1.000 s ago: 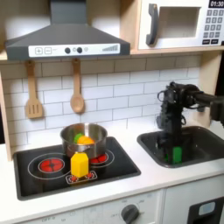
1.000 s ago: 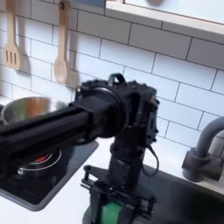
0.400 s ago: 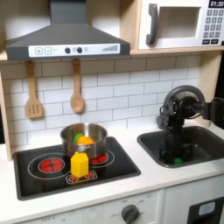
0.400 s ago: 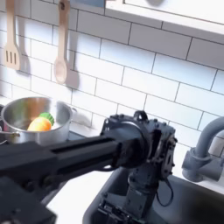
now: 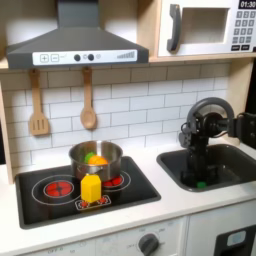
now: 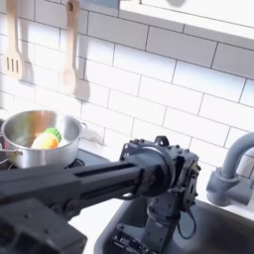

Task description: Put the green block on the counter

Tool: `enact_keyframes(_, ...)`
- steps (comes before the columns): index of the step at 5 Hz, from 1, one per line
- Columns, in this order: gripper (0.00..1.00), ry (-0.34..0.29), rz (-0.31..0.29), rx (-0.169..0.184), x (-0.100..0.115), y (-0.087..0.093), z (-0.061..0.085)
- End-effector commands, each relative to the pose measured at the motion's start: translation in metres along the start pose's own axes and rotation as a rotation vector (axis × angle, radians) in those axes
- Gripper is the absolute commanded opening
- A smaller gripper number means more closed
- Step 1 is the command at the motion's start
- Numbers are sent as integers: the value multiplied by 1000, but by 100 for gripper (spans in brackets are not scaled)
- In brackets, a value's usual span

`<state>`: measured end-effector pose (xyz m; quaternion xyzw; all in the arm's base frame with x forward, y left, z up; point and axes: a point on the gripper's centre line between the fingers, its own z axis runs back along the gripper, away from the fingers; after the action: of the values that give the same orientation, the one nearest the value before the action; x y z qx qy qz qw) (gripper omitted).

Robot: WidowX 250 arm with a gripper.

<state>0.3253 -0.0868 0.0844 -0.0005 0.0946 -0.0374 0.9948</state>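
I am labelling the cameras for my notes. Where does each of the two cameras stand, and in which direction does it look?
First exterior view: in front of the toy kitchen, facing the tiled wall; it sees the stovetop, the yellow block and the arm reaching down into the sink.
Second exterior view: close by, beside the arm, looking along it across the sink towards the tiles and the faucet.
Shared: the arm, the pot, the hanging wooden utensils.

In the first exterior view the jaws (image 5: pixel 201 180) reach down into the sink basin (image 5: pixel 235 165), where the green block (image 5: pixel 200 184) sits right at them. To the first exterior view's left of the jaws lies the stovetop (image 5: pixel 60 200), carrying a pot (image 5: pixel 95 158) with a yellow block (image 5: pixel 91 189) in front. The bench (image 5: pixel 110 220) runs before both, and the faucet (image 6: pixel 230 169) stands to the second exterior view's right of the arm (image 6: pixel 164 184).
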Motion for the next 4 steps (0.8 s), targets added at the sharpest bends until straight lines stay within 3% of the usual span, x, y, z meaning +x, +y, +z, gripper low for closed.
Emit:
enact_keyframes(1, 100, -14, 14, -9, -5, 2, 4)
enact_keyframes(2, 100, 10, 15, 1, -5, 1, -3)
enact_keyframes(4, 100, 3, 20, -8, -4, 1, 1)
